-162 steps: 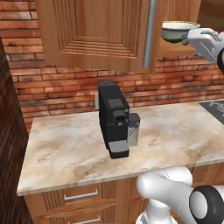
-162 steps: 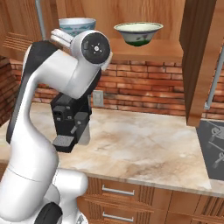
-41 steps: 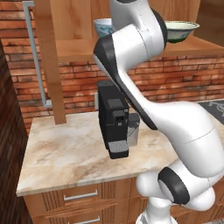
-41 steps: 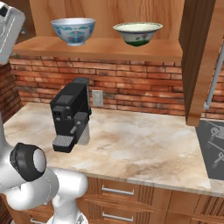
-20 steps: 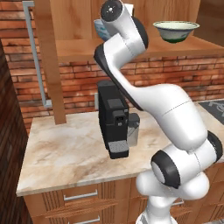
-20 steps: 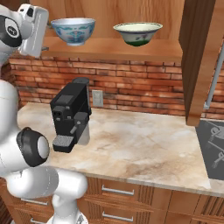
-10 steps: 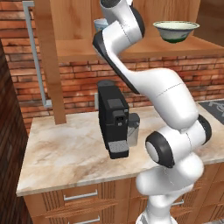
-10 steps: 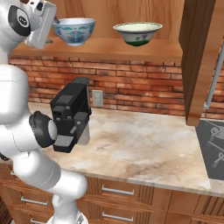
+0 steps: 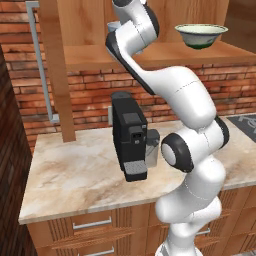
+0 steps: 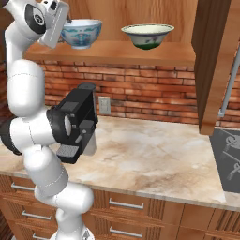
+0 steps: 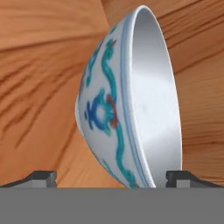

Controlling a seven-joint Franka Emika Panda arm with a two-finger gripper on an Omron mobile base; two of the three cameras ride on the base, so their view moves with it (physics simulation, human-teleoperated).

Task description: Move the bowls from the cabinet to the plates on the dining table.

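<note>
On the open cabinet's shelf stand two bowls. My gripper has reached the left rim of the white bowl with blue pattern and is open. In the hand view that bowl looms close, its edge between my gripper's spread fingertips, which are not closed on it. The pale cream-green bowl sits further right on the shelf, free, and is also seen as the green bowl. The plates and the dining table are out of view.
A black coffee machine stands on the marble counter below the shelf. Both cabinet doors hang open: one at the right with a grey bar handle, one at the left. A black hob lies at the counter's right.
Over the last second the hand has stayed close to the patterned bowl's rim. The jaws stayed open and both bowls kept their places.
</note>
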